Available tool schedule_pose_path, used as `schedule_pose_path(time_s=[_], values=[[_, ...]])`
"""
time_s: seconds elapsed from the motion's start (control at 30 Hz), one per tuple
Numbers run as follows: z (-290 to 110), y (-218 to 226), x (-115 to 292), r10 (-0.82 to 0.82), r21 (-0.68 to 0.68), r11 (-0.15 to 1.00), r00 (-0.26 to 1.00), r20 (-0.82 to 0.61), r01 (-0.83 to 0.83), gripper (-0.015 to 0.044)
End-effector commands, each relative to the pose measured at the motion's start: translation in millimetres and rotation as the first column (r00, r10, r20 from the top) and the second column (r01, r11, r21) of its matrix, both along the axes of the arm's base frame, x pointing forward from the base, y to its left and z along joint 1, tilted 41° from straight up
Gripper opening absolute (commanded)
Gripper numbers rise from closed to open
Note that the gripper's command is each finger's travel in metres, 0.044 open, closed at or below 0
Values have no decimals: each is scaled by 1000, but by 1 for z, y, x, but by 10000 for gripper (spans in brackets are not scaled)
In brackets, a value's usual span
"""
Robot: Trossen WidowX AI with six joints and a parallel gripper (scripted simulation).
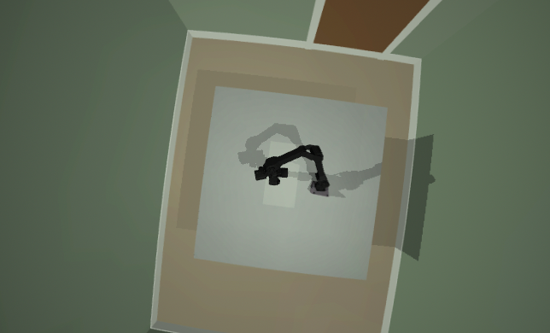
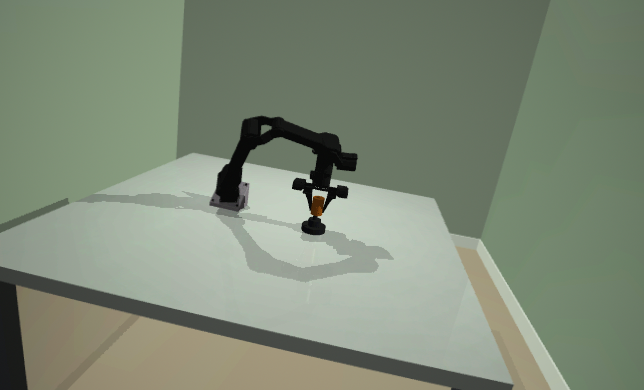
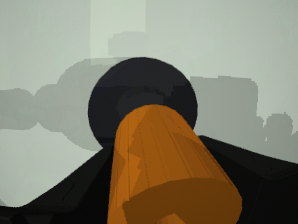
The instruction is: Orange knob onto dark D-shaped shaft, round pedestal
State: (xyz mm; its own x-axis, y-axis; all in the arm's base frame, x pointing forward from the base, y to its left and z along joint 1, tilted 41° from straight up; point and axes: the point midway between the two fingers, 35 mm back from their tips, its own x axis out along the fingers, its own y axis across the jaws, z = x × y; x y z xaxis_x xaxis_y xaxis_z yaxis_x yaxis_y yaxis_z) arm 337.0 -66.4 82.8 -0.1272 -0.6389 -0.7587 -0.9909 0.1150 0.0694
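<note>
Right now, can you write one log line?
gripper: shut on orange knob | knob: above pedestal, not seated | shaft: hidden

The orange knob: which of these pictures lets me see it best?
The wrist view: the orange knob fills the picture, held in the gripper above the dark pedestal. The exterior view shows it small between the fingers. From the top, the arm hides it.
</note>
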Motion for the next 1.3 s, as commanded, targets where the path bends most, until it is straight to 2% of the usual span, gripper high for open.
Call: schedule_pose_path(time_s=[0.0, 1.27], values=[[2, 0, 1, 6, 1, 1000, 1000, 1, -6, 0], [0, -1, 1, 6, 1, 1000, 1000, 1, -6, 0]])
